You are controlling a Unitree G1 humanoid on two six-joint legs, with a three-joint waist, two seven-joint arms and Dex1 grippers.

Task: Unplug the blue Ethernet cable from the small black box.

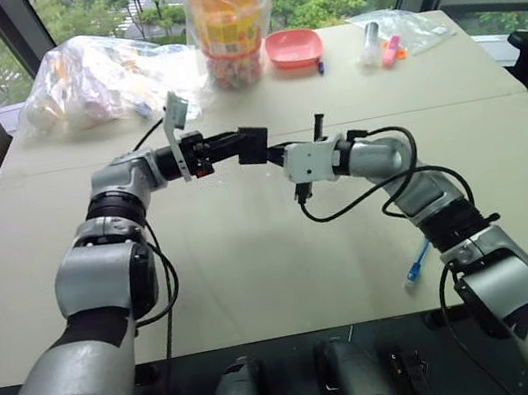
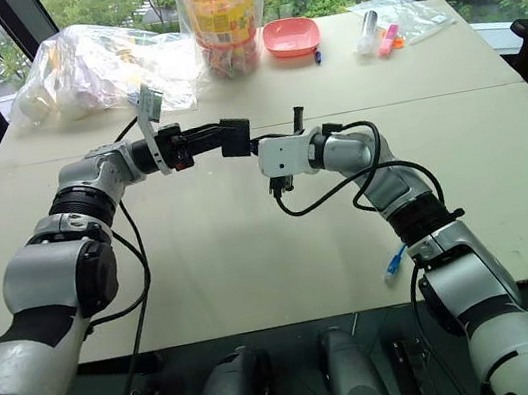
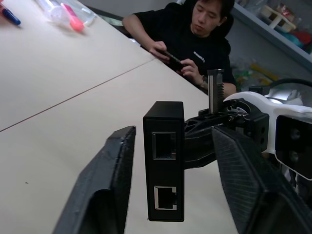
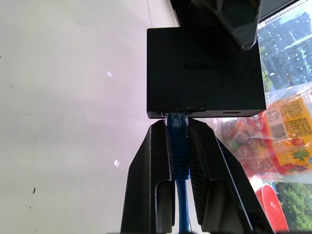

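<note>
Right wrist view: right gripper (image 4: pixel 179 146) is clenched on the blue Ethernet cable (image 4: pixel 180 161) just behind its plug, still seated in the small black box (image 4: pixel 204 68). Left gripper (image 3: pixel 168 195) brackets the box, fingers not visibly touching; prob. bracing for the pull-apart.

Embossed lettering is seen, upside down, on the flat face of the small black box (image 4: pixel 204 73); "GREEN" can be read, the opening letter being unclear.
</note>
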